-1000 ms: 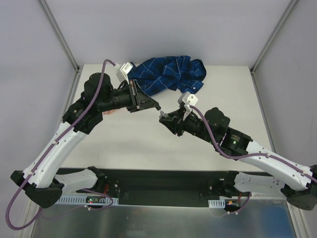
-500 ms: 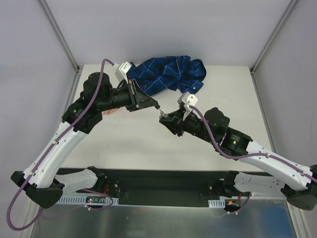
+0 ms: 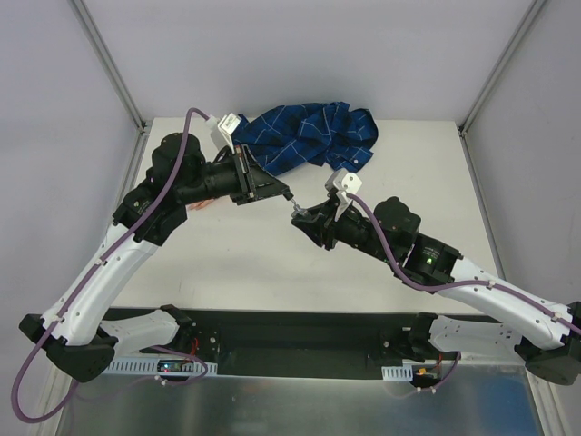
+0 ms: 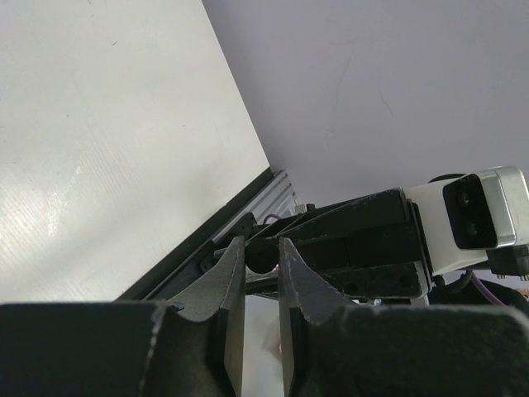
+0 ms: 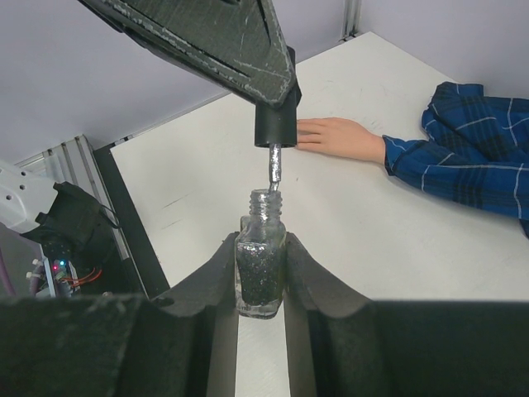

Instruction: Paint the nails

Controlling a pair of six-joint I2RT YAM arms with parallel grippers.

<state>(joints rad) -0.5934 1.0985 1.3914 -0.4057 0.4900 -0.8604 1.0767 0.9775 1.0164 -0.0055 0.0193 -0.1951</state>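
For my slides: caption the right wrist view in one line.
Right claw grips the open polish bottle as the left claw holds the brush at its mouth; dummy hand beyond.

worktop [image 5: 198, 186]: white board, smooth, with a soft sheen and some faint marks
left end effector [image 4: 259, 248]: black plastic, matt and grainy, with pale scuffs
right end effector [image 5: 260, 248]: the same black matt plastic, rough on the edges
bottle [image 5: 260, 277]: clear glossy glass, dark glittering liquid inside
cap [image 5: 275, 126]: dark plastic, matt, smooth
brush stem [image 5: 274, 169]: grey, wet-looking shine
dummy hand [image 5: 339, 136]: peach, smooth and matt, looks like rubber or plastic
sleeve [image 5: 463, 161]: woven cloth, blue with white checks, soft folds
frame rail [image 5: 76, 161]: bare metal, dull grey
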